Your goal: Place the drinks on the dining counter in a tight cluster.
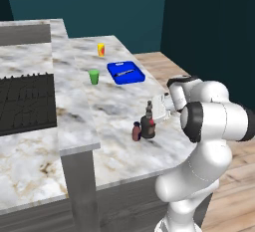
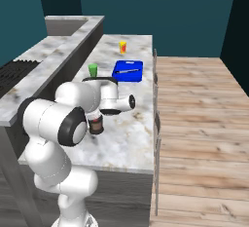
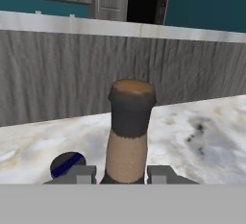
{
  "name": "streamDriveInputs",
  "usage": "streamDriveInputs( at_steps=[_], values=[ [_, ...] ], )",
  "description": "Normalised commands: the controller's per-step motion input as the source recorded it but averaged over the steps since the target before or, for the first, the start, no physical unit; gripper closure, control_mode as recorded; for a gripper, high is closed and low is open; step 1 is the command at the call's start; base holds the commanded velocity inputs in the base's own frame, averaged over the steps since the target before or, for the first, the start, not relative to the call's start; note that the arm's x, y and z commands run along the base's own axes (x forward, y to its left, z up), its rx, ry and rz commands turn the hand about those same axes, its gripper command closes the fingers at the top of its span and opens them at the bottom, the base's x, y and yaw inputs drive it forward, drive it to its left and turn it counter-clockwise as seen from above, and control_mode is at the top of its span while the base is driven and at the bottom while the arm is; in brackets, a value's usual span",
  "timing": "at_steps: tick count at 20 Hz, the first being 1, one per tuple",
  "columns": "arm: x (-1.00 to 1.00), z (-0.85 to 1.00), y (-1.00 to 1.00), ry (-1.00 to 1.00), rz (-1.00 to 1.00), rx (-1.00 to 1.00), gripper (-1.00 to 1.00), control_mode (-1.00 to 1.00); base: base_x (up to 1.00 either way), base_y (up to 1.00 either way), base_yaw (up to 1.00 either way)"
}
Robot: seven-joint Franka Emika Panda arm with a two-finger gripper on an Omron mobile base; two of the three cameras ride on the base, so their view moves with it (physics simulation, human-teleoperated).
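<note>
1. Since the gripper (image 3: pixel 122 174) sits with its two fingertips (image 3: pixel 84 174) on either side of the brown bottle (image 1: pixel 147 125), the step in hand looks like setting this drink down beside its neighbours on the table (image 1: pixel 114 111).
2. The jaws are drawn in narrow and hold the brown bottle low on its neck; its capped top rises just beyond the fingertips in the hand view.
3. The bottle stands upright, and its base seems to be on or very near the marble, though I cannot tell whether it touches.
4. The small maroon bottle (image 1: pixel 136 132) stands just beside the held one, to the gripper's left in the hand view, where its dark cap shows.
5. The slim water bottle is not something I can make out.
6. The next move probably calls for letting go without tipping the bottle, then a straight withdrawal that keeps clear of the maroon bottle.
</note>
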Motion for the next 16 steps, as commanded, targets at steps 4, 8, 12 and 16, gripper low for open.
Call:
streamDriveInputs(
  at_steps=[4, 8, 12, 16],
  values=[
    [0.0, 0.0, 0.0, 0.0, 0.0, 0.0, -1.0, -1.0, 0.0, 0.0, 0.0],
    [0.0, 0.0, 0.0, 0.0, 0.0, 0.0, -1.0, -1.0, 0.0, 0.0, 0.0],
    [0.0, 0.0, 0.0, 0.0, 0.0, 0.0, -1.0, -1.0, 0.0, 0.0, 0.0],
    [0.0, 0.0, -0.1, 0.0, 0.0, 0.0, -1.0, -1.0, 0.0, 0.0, 0.0]
  ],
)
